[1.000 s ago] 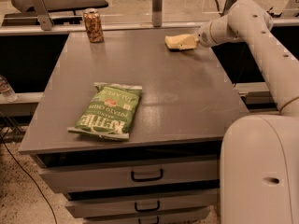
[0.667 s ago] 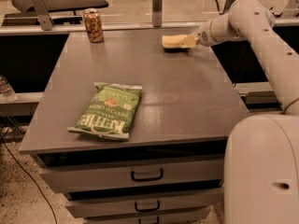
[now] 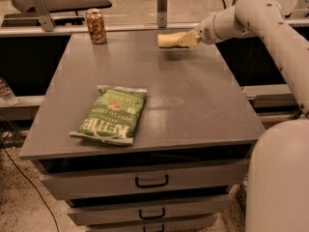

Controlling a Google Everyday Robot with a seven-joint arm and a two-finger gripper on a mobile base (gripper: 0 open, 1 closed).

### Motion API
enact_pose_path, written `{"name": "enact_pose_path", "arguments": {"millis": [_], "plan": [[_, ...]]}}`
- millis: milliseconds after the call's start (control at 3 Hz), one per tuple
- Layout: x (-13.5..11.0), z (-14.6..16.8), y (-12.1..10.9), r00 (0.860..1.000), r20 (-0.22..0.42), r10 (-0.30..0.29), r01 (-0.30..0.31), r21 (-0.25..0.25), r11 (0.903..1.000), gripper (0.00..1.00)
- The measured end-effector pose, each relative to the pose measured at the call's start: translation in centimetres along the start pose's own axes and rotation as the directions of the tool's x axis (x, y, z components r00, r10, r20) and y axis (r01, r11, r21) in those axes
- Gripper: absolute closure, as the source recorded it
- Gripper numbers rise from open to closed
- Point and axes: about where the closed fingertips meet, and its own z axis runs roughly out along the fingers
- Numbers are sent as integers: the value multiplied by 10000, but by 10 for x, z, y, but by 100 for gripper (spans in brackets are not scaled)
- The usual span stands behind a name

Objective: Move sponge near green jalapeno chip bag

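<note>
The pale yellow sponge (image 3: 170,39) is at the far side of the grey table, held just above the surface at the back centre-right. My gripper (image 3: 187,38) comes in from the right on the white arm and is shut on the sponge's right end. The green jalapeno chip bag (image 3: 111,114) lies flat near the table's front left, well apart from the sponge.
A brown drinks can (image 3: 96,26) stands at the table's (image 3: 193,105) back left corner. Drawers with dark handles (image 3: 151,181) sit under the table front. My white base (image 3: 280,178) fills the lower right. A metal post (image 3: 162,6) stands behind the table.
The gripper has carried the sponge leftward along the back of the table, lifted slightly off the surface. The chip bag and can have not moved.
</note>
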Motion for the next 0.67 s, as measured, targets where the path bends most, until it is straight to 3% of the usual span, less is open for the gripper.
{"name": "enact_pose_path", "arguments": {"millis": [333,667], "plan": [[-24,-16,43,9952,23,-978,976,-825,9918,100],[-24,-15,44,9951,12,-994,991,-857,9914,100]]}}
